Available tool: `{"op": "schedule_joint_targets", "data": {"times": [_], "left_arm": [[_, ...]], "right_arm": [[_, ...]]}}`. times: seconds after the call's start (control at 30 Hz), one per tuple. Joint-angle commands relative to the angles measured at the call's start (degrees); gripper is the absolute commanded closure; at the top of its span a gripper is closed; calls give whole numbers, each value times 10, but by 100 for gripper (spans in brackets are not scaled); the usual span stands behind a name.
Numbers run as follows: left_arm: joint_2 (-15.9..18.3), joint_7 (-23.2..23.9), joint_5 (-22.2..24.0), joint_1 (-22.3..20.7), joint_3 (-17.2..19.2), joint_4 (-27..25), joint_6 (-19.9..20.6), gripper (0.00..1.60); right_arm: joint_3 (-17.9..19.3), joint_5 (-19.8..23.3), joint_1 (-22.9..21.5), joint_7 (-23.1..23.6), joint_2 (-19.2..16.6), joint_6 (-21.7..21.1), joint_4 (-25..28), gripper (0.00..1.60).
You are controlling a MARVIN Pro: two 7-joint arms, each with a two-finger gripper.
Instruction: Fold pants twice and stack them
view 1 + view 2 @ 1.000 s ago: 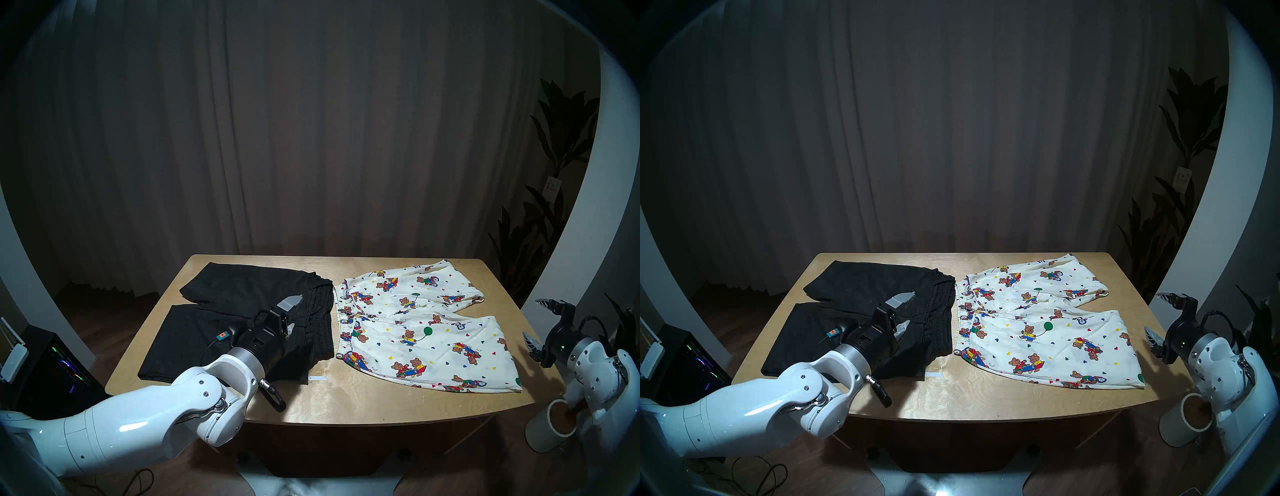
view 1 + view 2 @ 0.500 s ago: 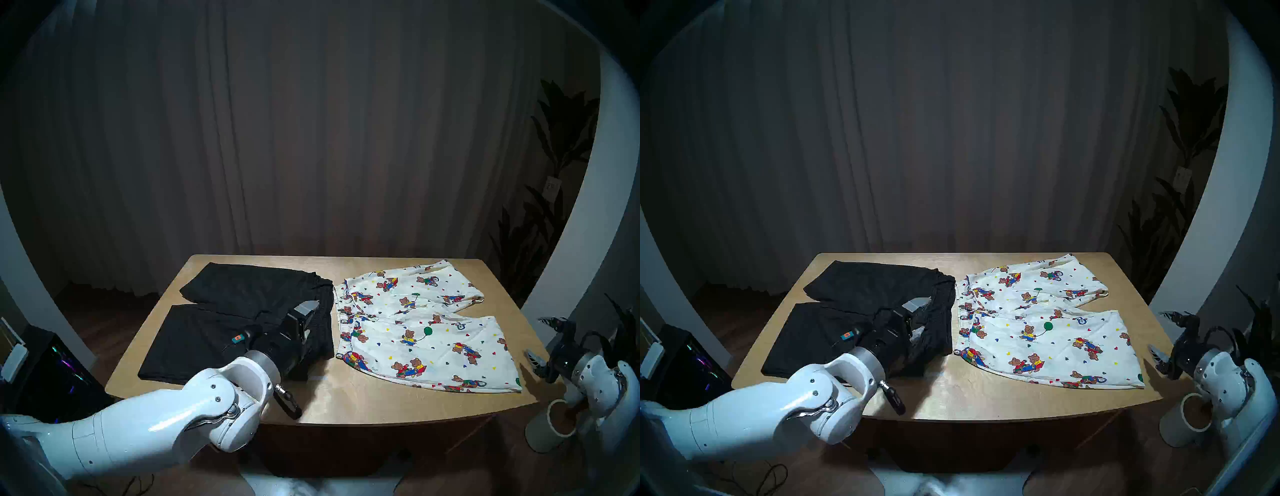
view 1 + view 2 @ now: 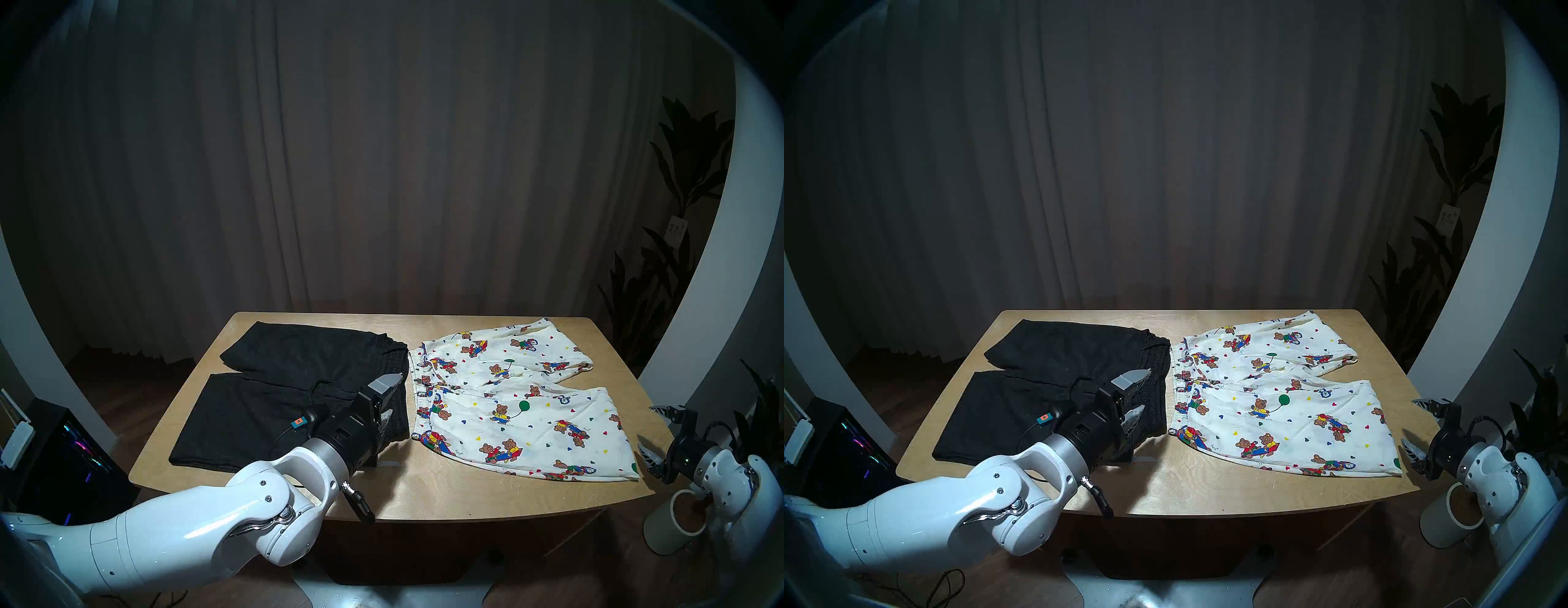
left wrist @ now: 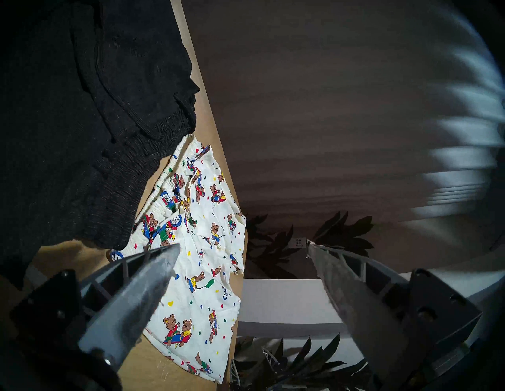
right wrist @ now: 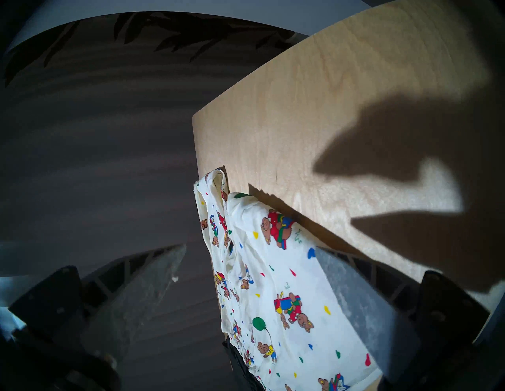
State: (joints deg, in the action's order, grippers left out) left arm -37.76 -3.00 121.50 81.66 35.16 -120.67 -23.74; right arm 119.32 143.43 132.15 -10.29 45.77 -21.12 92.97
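Observation:
Black knit pants (image 3: 271,382) lie flat on the left half of the wooden table (image 3: 424,488), ribbed waistband toward the middle. Cream teddy-bear pants (image 3: 509,403) lie flat on the right half, their waistband next to the black one. My left gripper (image 3: 391,397) hovers open well above the black waistband's near end, nothing between its fingers; the left wrist view shows the same gripper (image 4: 241,244) with the black pants (image 4: 68,123) and the bear pants (image 4: 202,273). My right gripper (image 3: 649,429) is open and empty off the table's right edge, beside the bear pants' leg hem (image 5: 273,286).
A white cylinder (image 3: 674,522) stands on the floor under my right arm. Dark plants (image 3: 662,297) fill the right side. A black computer case with coloured lights (image 3: 63,450) sits left of the table. Curtains hang behind.
My left gripper has travelled right across the black pants to the waistband, still open. My right gripper has dropped lower beside the table's right edge.

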Motion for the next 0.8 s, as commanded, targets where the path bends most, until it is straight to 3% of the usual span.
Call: {"op": "schedule_joint_targets", "data": {"times": [0.0, 0.33, 0.4, 0.5, 0.53, 0.57, 0.67, 0.7, 0.77], "left_arm": [[1, 5, -24, -15, 4, -1, -2, 0], [-1, 3, -30, -14, 6, -1, -2, 0], [-1, -55, -63, 6, 13, -7, -54, 0], [-2, -52, -29, 47, 36, -12, -82, 0], [-1, -54, -6, 50, 39, -13, -72, 0], [-9, -55, -8, 68, 47, -18, -99, 0], [-16, -54, 27, 70, 47, -18, -105, 0], [-37, -51, 33, 90, 57, -22, -134, 0], [-55, -46, 32, 85, 47, -24, -157, 0]], "right_arm": [[3, -4, -22, 15, -17, -14, -7, 0], [2, -9, -29, 18, -14, -23, -13, 0], [2, -11, -30, 17, -13, -24, -13, 0], [2, -12, -31, 16, -12, -24, -13, 0], [2, -12, -31, 16, -12, -25, -13, 0], [2, -13, -31, 16, -11, -25, -13, 0], [2, -13, -32, 16, -11, -25, -13, 0], [2, -13, -32, 16, -11, -26, -14, 0], [10, -7, -27, 13, -7, -26, -9, 0]]}}
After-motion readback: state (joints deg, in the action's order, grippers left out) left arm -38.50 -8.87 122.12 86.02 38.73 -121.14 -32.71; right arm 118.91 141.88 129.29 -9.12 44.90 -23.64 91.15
